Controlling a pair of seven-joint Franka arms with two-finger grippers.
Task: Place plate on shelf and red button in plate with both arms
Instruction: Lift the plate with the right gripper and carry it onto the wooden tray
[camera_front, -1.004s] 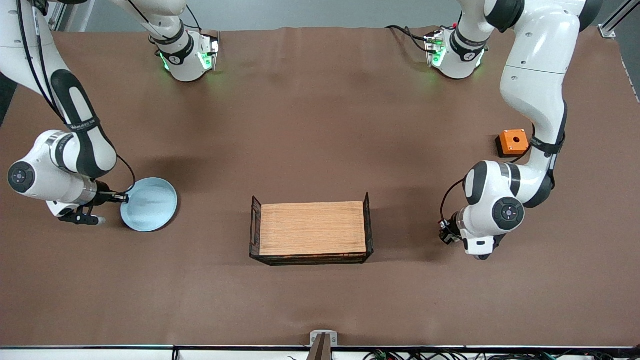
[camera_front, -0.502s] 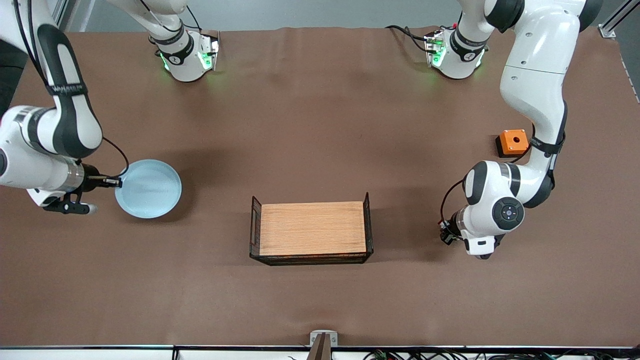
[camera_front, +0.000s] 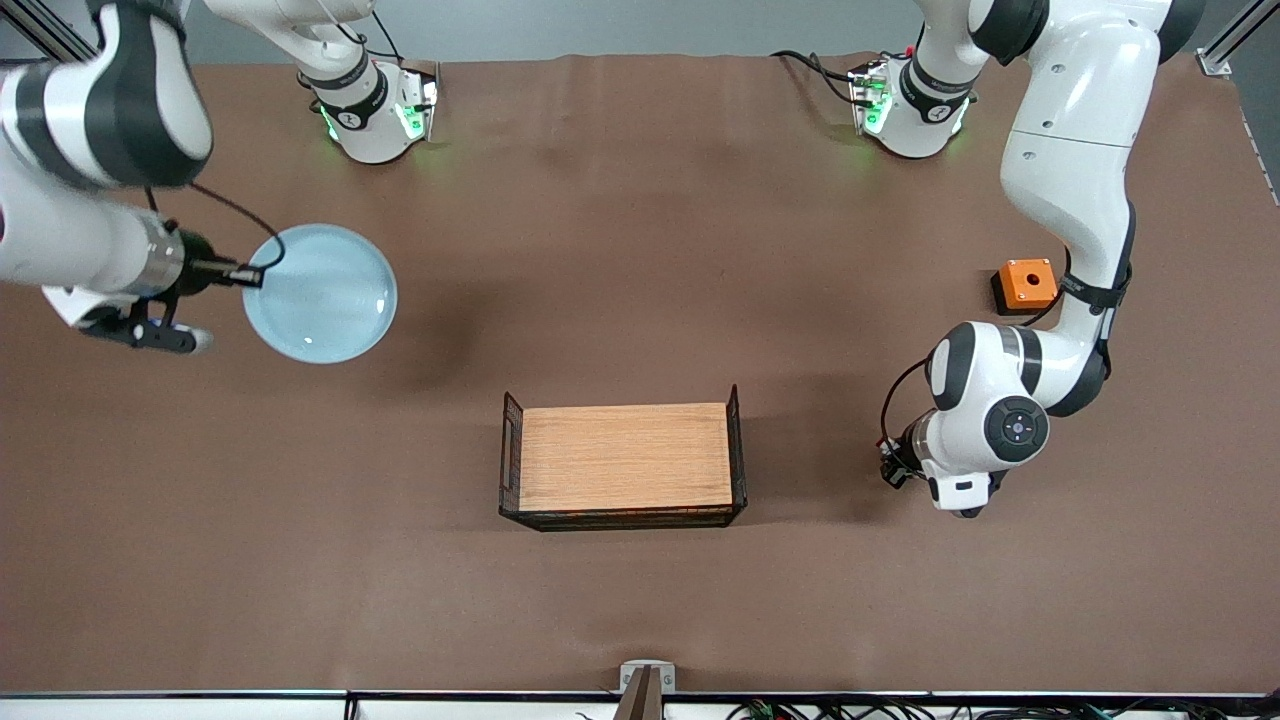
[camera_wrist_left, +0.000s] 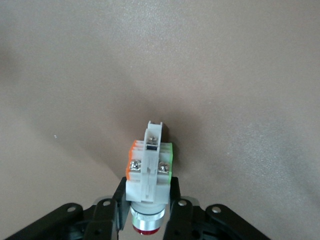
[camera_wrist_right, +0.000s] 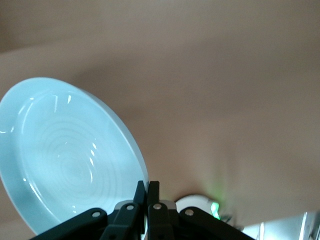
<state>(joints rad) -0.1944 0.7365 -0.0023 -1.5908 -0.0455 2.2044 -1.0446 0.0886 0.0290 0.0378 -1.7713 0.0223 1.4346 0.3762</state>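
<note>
The plate (camera_front: 321, 292) is held by its rim in the clamped right gripper (camera_front: 248, 276), raised above the table toward the right arm's end from the wooden tray (camera_front: 625, 457). Toward the left arm's end from the tray, the red button (camera_wrist_left: 148, 172) is gripped between the left gripper's (camera_wrist_left: 148, 207) fingers.

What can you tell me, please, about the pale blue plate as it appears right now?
The plate is round, shallow and pale blue, glossy like glazed ceramic, with a raised rim and faint concentric rings in its well. It is empty. The right pincer is shut on its rim, holding it in the air over the bare brown table toward the right arm's end; its shadow falls on the table well apart from it. In the right wrist view it looks tilted. Nothing else touches it.
</note>
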